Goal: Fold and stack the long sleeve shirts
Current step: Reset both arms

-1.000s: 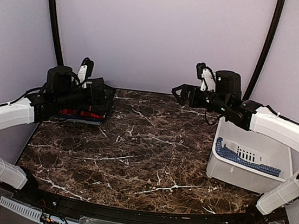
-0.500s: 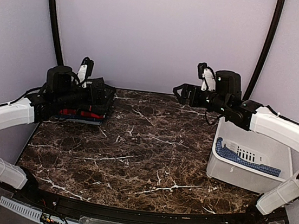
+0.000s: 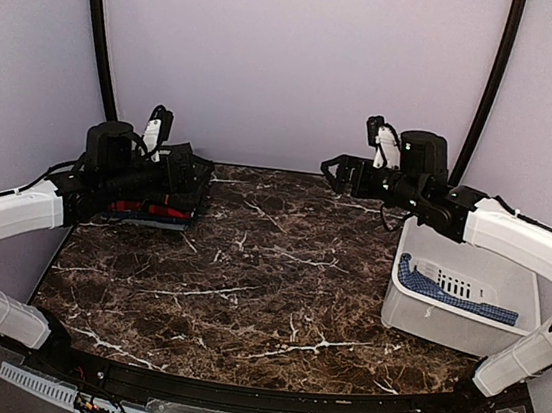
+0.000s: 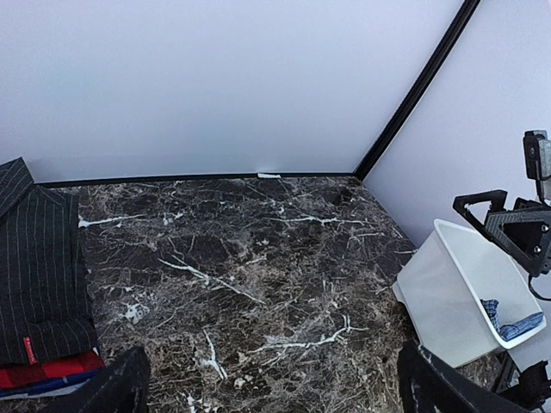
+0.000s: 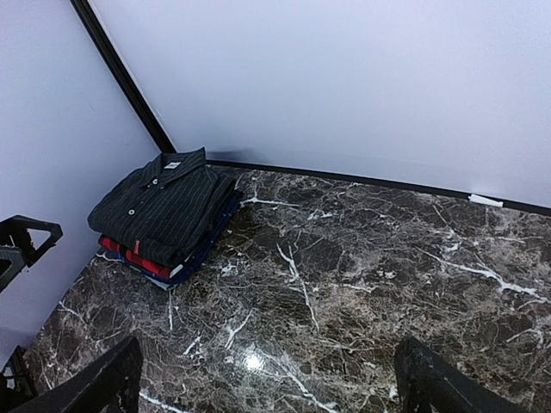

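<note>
A glossy dark brown marble-patterned table (image 3: 276, 287) with branching white veins is seen, closed in by plain pale walls with black curved posts. One neat folded stack is found at about ten o'clock on the table, in the far left corner: on top lies a dark charcoal button-up cloth shirt (image 5: 164, 202) with fine pale pinstripes, small white buttons and a flat collar; beneath it a red-and-black plaid shirt (image 5: 138, 256) shows only as a thin edge, and a dark blue layer (image 5: 207, 237) is glimpsed at the bottom. One white plastic rectangular bin (image 3: 442, 328) with a slotted wall is placed at about three o'clock, and one blue checked cloth (image 3: 456, 299) is draped inside it. Two arms are seen. The left gripper (image 4: 274, 387) is held just beside the stack with its fingers spread wide and nothing between them. The right gripper (image 3: 333, 173) is held in the air at about one o'clock, near the bin, likewise spread wide and holding nothing.
</note>
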Controlling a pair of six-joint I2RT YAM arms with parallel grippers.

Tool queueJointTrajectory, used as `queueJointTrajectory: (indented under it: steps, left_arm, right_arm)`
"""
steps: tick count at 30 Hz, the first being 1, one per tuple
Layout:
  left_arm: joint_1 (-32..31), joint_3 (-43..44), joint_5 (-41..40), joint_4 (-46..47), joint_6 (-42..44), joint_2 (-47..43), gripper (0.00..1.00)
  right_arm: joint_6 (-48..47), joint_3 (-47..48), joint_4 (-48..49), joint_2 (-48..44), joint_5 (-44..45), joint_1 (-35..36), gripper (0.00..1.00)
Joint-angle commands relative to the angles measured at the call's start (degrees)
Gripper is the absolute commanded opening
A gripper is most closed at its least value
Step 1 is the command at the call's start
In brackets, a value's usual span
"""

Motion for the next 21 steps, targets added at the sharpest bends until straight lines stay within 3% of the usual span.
queueJointTrajectory:
  steps: [1, 21]
  left_arm:
    - [-0.21, 0.05, -0.11, 1.59, 1.05, -0.8, 0.99]
    - [-0.21, 0.15, 0.03, 1.42, 1.08, -0.36, 0.99]
  right_arm:
    - [-0.2, -0.88, 2.01, -1.85, 0.28, 0.29, 0.99]
    - [-0.52, -1.09, 2.44, -1.55, -0.44, 0.35, 0.99]
